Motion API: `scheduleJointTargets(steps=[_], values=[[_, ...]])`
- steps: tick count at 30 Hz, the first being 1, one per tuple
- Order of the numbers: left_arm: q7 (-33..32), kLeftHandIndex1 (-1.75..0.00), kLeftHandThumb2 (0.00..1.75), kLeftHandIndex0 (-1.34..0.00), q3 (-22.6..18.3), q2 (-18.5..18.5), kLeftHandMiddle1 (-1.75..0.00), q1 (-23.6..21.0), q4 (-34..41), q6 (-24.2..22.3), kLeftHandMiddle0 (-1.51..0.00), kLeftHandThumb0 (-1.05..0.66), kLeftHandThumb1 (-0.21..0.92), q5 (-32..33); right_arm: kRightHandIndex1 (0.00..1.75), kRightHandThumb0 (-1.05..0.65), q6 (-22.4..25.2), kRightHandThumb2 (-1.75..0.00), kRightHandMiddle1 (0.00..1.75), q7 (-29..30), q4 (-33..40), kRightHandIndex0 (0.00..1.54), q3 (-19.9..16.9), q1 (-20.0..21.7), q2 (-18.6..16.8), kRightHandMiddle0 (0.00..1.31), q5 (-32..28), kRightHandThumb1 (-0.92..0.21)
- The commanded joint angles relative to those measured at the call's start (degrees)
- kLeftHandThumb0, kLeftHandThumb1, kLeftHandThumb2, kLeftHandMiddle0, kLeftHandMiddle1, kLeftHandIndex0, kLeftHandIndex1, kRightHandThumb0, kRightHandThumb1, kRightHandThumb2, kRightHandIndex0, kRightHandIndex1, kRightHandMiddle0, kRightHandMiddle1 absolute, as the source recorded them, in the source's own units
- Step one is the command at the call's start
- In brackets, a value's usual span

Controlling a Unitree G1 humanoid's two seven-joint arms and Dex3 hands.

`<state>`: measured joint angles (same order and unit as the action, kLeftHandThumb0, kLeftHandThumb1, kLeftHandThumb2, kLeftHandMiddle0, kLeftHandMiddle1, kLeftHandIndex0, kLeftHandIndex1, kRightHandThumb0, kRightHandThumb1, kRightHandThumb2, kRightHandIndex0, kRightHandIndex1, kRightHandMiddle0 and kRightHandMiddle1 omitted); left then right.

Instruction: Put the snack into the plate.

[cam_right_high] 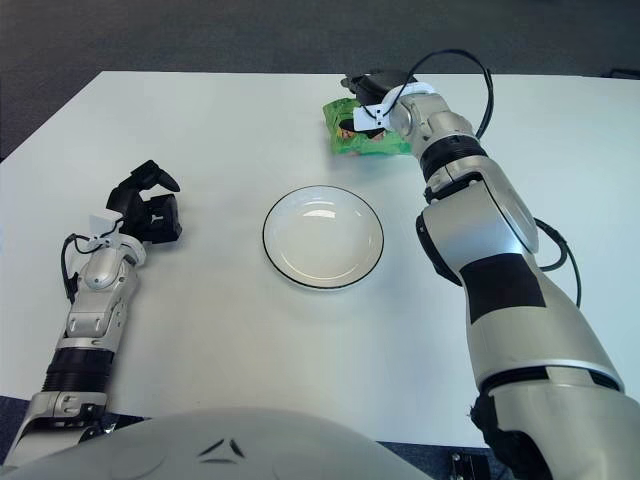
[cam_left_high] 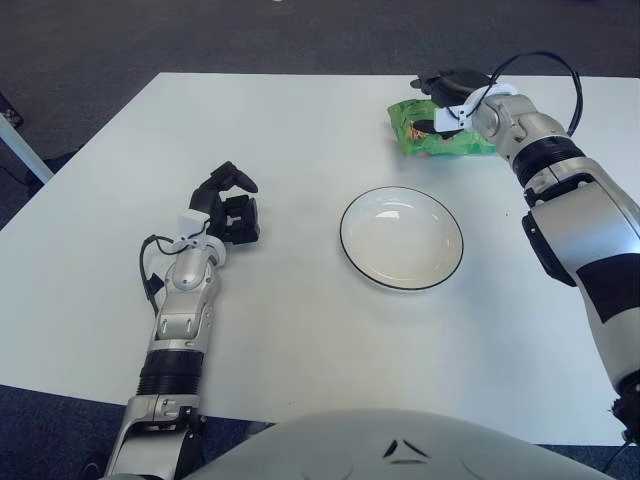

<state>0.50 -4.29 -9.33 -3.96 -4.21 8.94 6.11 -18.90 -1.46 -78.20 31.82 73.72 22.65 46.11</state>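
Landmark: plate [cam_left_high: 401,238], white with a dark rim, empty, mid-table.
Snack [cam_left_high: 437,128]: green bag lying flat on the table [cam_left_high: 300,130], beyond the plate and slightly to its right, well apart from it, near the far table edge.
Right robot hand [cam_left_high: 448,88]: over the far top edge of the snack, dark fingers draped onto the bag from behind. Whether they are clamped on it or only laid over it, I cannot tell; the bag looks flat on the table, not lifted.
Why so placed: judged as the reach-and-grasp step; approach from the far side lets the arm draw the bag back toward the plate.
Left robot hand [cam_left_high: 229,207]: left of the plate, well apart, fingers curled together on nothing. Idle, and out of the snack's path.
Open room: bare table between snack and plate, nothing to dodge on a straight pull toward the robot.
Edges: the far table edge lies just behind the right robot hand; a push away from the plate could slide the bag off.
Progress: early; snack not yet in the plate.
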Motion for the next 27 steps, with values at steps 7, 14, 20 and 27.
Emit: scheduleJointTargets(steps=[7, 14, 20, 27], values=[[-0.12, -1.75, 1.39, -0.66, 1.66, 5.01, -1.75, 9.16, -3.67, 1.63, -1.29, -0.5, 0.26, -0.02, 0.0, -1.04, 4.13, -1.02, 0.47, -3.09, -1.17, 0.0, -1.25, -2.58, 0.72, 0.0, -1.31, -0.92], [0.17, -1.75, 1.38, -0.66, 1.47, 4.72, -1.75, 9.76, -3.47, 3.08, -1.28, -0.5, 0.26, 0.04, 0.02, -1.05, 4.81, -1.05, 0.51, -4.47, -1.14, 0.05, -1.63, -3.64, 1.05, 0.0, -1.45, -0.92], [0.06, -1.75, 1.4, -0.67, 1.49, 4.38, -1.75, 10.68, -2.35, 3.32, -1.29, -0.51, 0.25, -0.23, 0.06, -1.05, 5.12, -1.05, 0.52, -5.63, -1.2, 0.11, -2.72, -5.98, 1.79, 0.0, -2.4, -0.92], [0.74, -1.75, 1.38, -0.66, 1.08, 3.91, -1.75, 11.27, -2.2, 3.57, -1.3, -0.5, 0.26, 0.2, 0.08, -1.03, 6.25, -1.05, 0.52, -7.67, -1.11, 0.16, -3.45, -7.38, 2.44, 0.0, -3.49, -0.92]])
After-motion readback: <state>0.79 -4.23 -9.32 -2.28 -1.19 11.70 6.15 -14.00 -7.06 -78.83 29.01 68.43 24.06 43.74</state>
